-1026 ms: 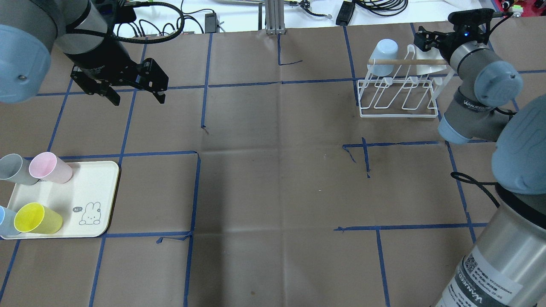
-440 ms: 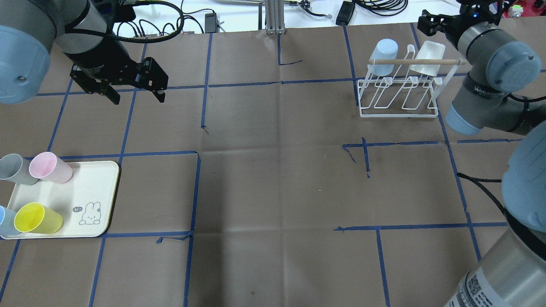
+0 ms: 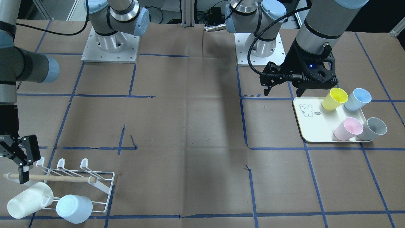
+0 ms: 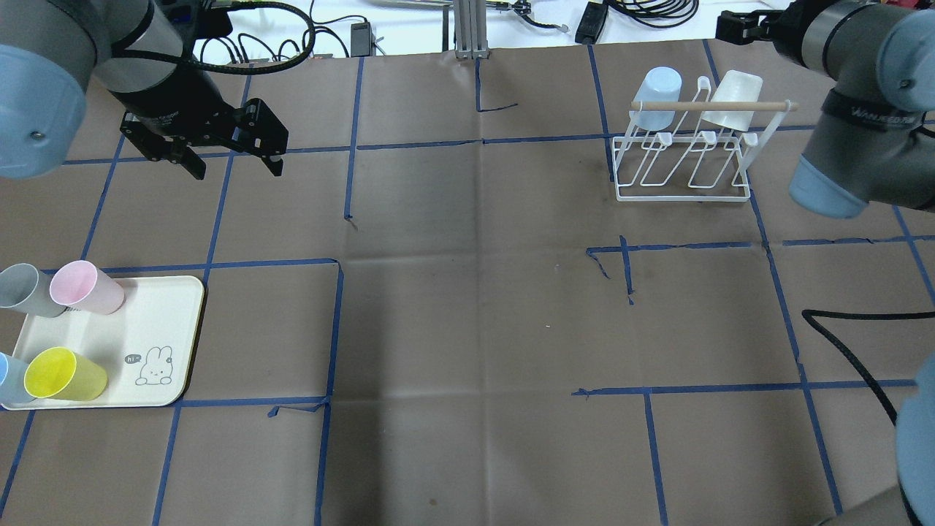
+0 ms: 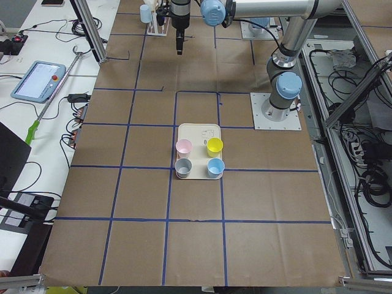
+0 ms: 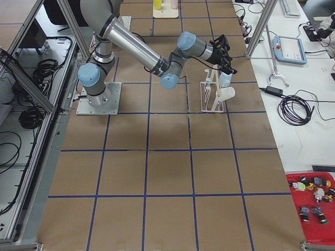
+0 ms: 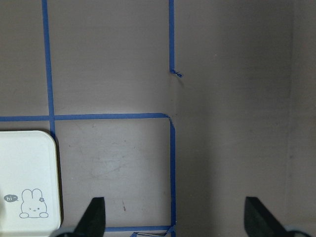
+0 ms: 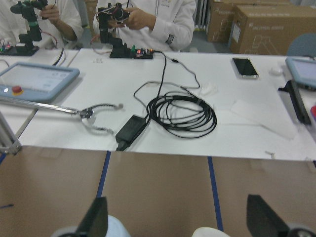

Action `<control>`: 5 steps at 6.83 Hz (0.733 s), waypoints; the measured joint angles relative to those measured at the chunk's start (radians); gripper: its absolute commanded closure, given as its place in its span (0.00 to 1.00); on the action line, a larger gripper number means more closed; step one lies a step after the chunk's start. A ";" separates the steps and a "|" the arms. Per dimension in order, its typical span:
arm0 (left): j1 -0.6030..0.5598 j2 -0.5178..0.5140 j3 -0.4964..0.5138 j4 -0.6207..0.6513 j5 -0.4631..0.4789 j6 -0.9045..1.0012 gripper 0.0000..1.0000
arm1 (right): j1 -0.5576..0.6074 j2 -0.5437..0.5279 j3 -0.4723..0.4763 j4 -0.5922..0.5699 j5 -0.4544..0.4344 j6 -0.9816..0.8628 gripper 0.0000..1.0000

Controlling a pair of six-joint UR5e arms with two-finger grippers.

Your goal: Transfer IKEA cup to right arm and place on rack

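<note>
See cream-white plastic cup (image 4: 734, 98) hooked tilted on low white wire rack (image 4: 683, 196), so held without grip. Read right gripper (image 8: 177, 219) spread, empty, just beside rack; left gripper (image 4: 237, 169) spread, empty, above worktop (image 4: 475, 292).

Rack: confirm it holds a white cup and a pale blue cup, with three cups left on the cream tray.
Wrong count. The cream tray holds four cups, not three: yellow cup, sky-blue cup, pink cup and grey cup, as the exterior front-facing view shows. The rack does hold the white cup and the pale blue cup.
</note>
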 measured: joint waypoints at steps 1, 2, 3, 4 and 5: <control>0.000 0.000 0.000 0.000 0.000 0.000 0.00 | 0.021 -0.062 -0.007 0.201 -0.018 -0.001 0.00; 0.000 0.000 0.000 0.000 0.000 0.000 0.00 | 0.052 -0.117 -0.021 0.396 -0.066 0.001 0.00; 0.000 0.000 0.000 -0.001 0.000 0.000 0.00 | 0.088 -0.165 -0.033 0.568 -0.123 0.005 0.00; 0.000 0.000 0.000 0.000 0.000 0.000 0.00 | 0.127 -0.202 -0.042 0.715 -0.155 0.008 0.00; 0.000 0.000 -0.001 0.000 0.000 0.000 0.00 | 0.168 -0.235 -0.046 0.862 -0.168 0.008 0.00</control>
